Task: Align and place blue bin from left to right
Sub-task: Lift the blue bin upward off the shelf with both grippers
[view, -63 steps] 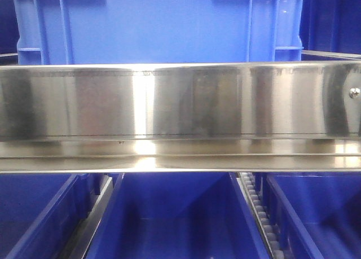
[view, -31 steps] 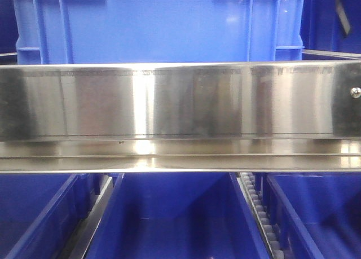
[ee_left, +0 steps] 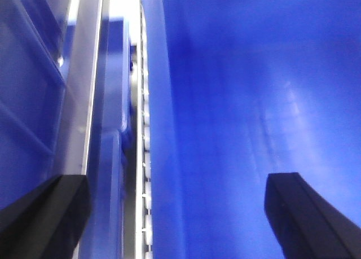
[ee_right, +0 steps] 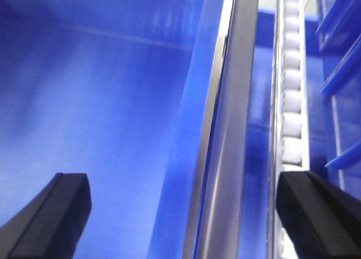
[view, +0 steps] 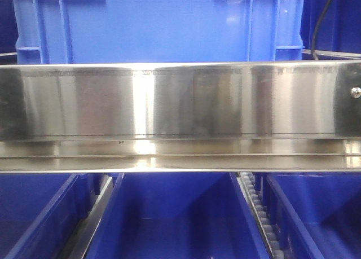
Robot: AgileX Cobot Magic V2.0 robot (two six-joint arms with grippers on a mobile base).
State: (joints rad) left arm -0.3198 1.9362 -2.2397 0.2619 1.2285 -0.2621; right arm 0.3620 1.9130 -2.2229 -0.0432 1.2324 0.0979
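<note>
A big light-blue bin (view: pixel 158 25) stands on the upper shelf behind the steel rail (view: pixel 180 101) in the front view. Below the rail lie three darker blue bins: left (view: pixel 34 214), middle (view: pixel 175 214) and right (view: pixel 321 214). Neither gripper shows in that view. My left gripper (ee_left: pixel 169 183) is open, its black fingers (ee_left: pixel 48 214) spread wide over a blue bin wall (ee_left: pixel 237 101) and a roller strip (ee_left: pixel 145 157). Open too is my right gripper (ee_right: pixel 183 180), which spans a bin's inside (ee_right: pixel 96 101) and a steel divider (ee_right: pixel 225 129). Nothing is held.
Roller tracks (view: pixel 259 214) run between the lower bins. A white roller strip (ee_right: pixel 292 84) lies right of the steel divider in the right wrist view. A thin black cable (view: pixel 320 19) hangs at the upper right of the front view.
At the front view's top right, a dark strap-like piece came into sight half a second ago; a thin black cable now hangs there, further left. The bins have not moved.
</note>
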